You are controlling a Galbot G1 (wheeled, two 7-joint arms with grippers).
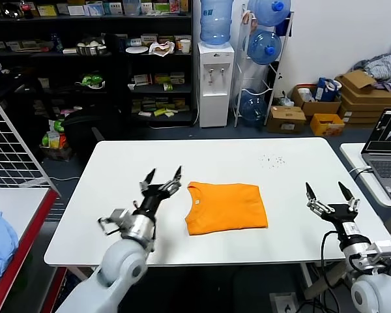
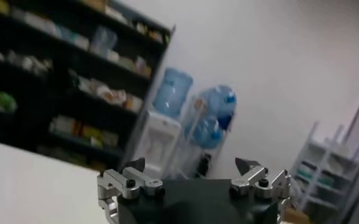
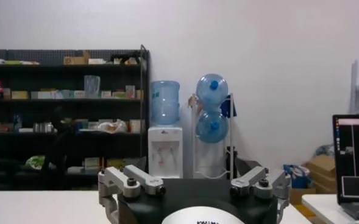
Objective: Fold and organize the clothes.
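Folded orange T-shirt [image 1: 225, 207] flat on white table [image 1: 117, 163]. Left gripper [image 1: 163, 173] just beside its collar edge, fingers spread wide, empty. Right gripper [image 1: 328, 191] well apart, fingers wide, empty.

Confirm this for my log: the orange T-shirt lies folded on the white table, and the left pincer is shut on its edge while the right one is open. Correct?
Not quite. In the head view the left pincer is open and clear of the folded orange T-shirt, beside its collar edge and holding nothing. The rest stands: the shirt lies folded on the white table, and the right pincer is open too.
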